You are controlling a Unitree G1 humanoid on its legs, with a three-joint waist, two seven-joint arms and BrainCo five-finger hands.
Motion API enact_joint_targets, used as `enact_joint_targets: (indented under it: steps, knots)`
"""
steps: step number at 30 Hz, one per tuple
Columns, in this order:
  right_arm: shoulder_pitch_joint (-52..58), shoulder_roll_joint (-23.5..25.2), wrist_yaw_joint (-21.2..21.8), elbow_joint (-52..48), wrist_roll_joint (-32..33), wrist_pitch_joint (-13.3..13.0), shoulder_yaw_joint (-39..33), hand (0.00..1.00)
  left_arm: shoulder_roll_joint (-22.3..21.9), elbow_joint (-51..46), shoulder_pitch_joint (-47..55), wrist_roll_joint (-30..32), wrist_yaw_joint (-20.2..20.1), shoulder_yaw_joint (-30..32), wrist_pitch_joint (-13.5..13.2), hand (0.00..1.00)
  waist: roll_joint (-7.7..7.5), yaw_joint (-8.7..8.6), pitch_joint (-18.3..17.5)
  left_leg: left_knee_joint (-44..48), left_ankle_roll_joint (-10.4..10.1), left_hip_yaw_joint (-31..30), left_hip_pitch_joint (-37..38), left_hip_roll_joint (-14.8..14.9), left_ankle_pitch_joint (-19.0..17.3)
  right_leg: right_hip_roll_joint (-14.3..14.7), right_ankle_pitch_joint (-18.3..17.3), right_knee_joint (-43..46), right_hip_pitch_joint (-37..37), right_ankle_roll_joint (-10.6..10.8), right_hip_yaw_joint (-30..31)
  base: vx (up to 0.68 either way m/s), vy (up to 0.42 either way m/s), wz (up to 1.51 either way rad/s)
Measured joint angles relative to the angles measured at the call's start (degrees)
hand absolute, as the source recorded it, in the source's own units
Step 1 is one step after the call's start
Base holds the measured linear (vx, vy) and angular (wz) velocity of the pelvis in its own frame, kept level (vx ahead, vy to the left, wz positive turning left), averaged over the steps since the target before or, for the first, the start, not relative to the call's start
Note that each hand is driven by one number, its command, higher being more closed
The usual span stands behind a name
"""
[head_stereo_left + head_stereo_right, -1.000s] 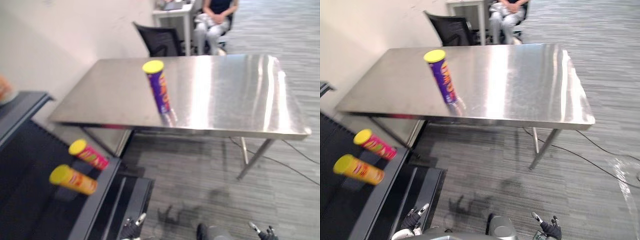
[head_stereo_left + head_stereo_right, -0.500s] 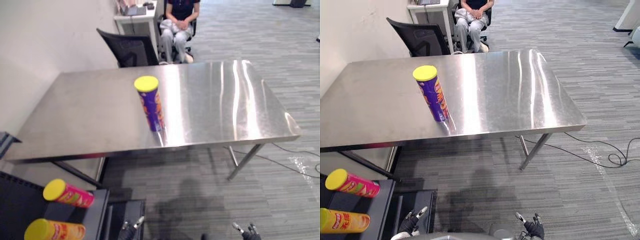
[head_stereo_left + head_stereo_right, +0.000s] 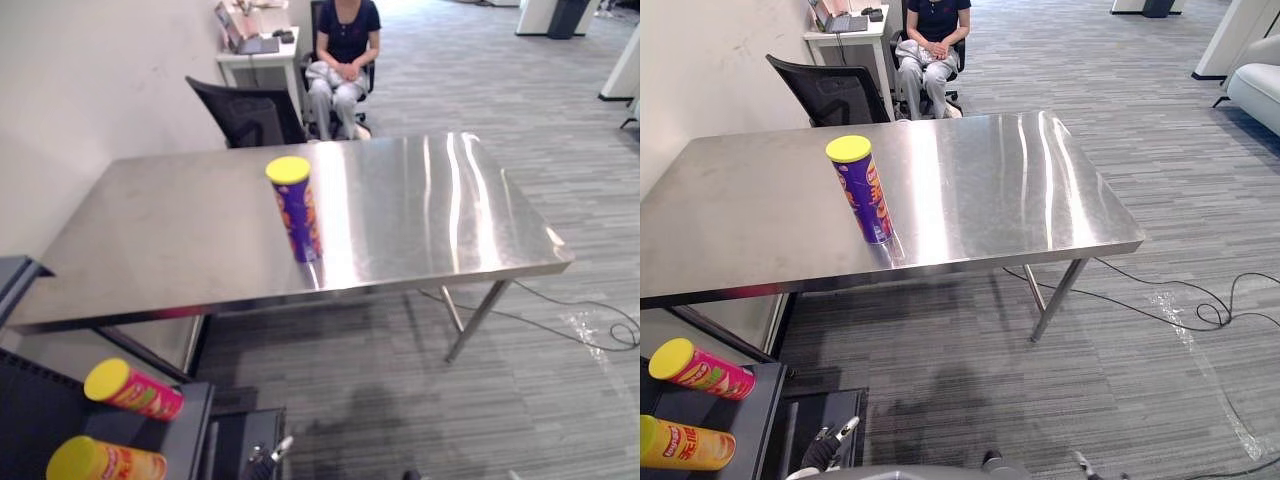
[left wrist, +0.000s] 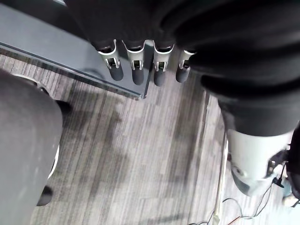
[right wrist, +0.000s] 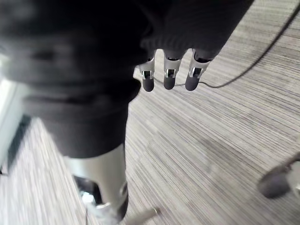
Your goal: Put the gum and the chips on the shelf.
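A purple chips can [image 3: 296,211] with a yellow lid stands upright near the front edge of the steel table [image 3: 420,220]. On the dark shelf [image 3: 766,413] at the lower left lie a pink can [image 3: 700,370] and an orange can [image 3: 685,446], both with yellow lids. My left hand [image 3: 830,449] hangs low beside the shelf, its fingers [image 4: 134,67] straight and holding nothing. My right hand [image 5: 168,75] hangs over the carpet with relaxed, empty fingers.
A black office chair [image 3: 250,110] stands behind the table, and a person [image 3: 341,45] sits beyond it by a white desk [image 3: 258,52]. A wall runs along the left. Grey carpet stretches to the right of the table.
The camera has swung from the shelf toward the table and tilted up. Both hands have slipped toward the bottom edge. The cans have not moved.
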Motion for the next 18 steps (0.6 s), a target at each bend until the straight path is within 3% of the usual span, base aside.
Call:
enact_joint_targets:
  steps: [1,4,8,14,18]
  knots:
    - [-0.71,-2.48,-0.37,-4.06,0.42,0.89,-4.89,0.0,0.14,-0.82,1.5,0.06,-0.24,1.92,0.0,0.0,0.07,0.0,-0.3,-0.27,0.01,-0.06,0.29,-0.16,0.0,-0.16,0.16,0.0,0.14,0.29,-0.16,0.0,0.0,0.0]
    - [-3.55,-8.83,-0.47,-11.21,1.2,2.04,-10.71,0.0,1.45,-1.31,3.61,0.17,-0.58,4.13,0.4,0.0,-0.31,0.02,-0.47,-1.01,0.14,-0.59,0.26,-0.47,0.16,-0.37,0.6,-0.12,0.09,0.29,-0.88,0.05,0.016,0.08]
    - [-8.21,-14.94,-1.84,-21.72,2.57,1.79,-13.75,0.0,2.04,-3.2,6.37,1.78,-0.61,5.62,0.55,0.0,-0.98,0.4,-0.85,-1.39,0.19,-1.37,0.02,-0.89,0.18,-0.65,0.81,-0.11,0.17,0.55,-1.86,0.08,0.021,0.1]
    - [-15.74,-19.72,-0.87,-34.73,2.49,2.17,-7.41,0.0,1.9,-6.71,7.34,4.34,-1.14,5.56,0.99,0.0,-1.36,1.38,-1.09,-1.46,0.31,-2.53,-0.59,-1.63,0.26,-1.4,1.03,-0.11,0.35,0.91,-3.49,0.06,0.036,0.11]
    - [-20.3,-20.87,4.07,-42.58,-0.89,2.91,1.17,0.0,1.46,-7.01,7.59,6.41,-1.11,5.42,1.12,0.0,-1.78,1.57,-1.11,-1.46,0.46,-3.83,-0.62,-2.21,0.36,-2.03,1.18,-0.1,0.91,1.12,-4.7,0.01,0.034,0.15]
